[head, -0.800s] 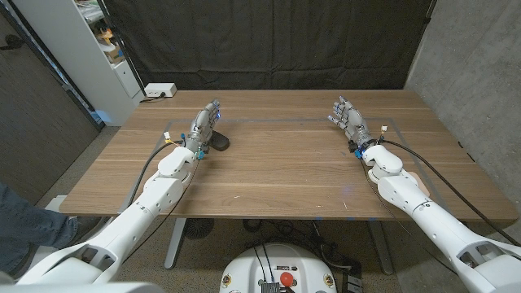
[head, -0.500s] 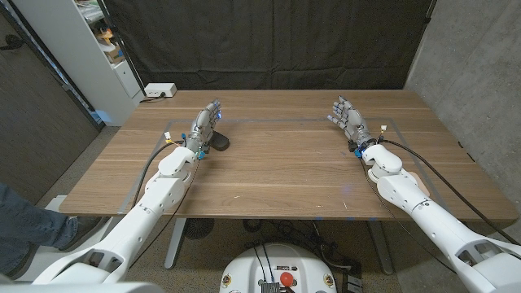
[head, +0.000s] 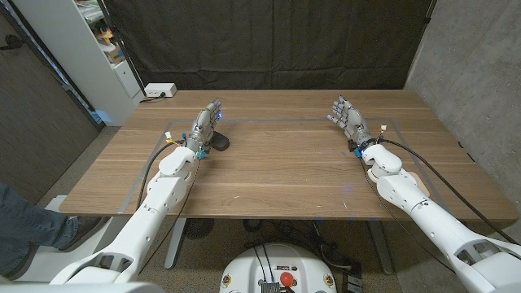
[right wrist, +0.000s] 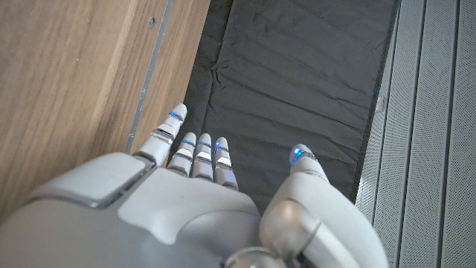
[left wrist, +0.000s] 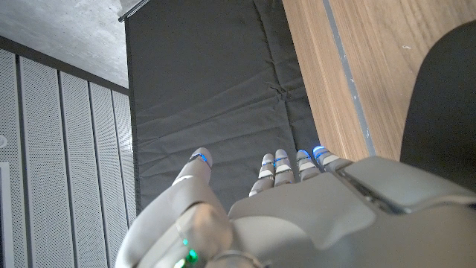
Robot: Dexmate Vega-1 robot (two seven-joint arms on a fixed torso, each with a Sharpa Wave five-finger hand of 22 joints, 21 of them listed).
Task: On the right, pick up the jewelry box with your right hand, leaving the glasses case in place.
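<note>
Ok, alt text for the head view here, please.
Two white robot arms reach over a wooden table, left hand and right hand both open and holding nothing. A dark object lies right beside the left hand.

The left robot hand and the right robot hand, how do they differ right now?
The left robot hand stands right beside a dark object on the table; the right robot hand has bare wood around it. The left sits on the table's left side, the right on its right. Both hold nothing, fingers apart, reaching toward the far edge.
</note>
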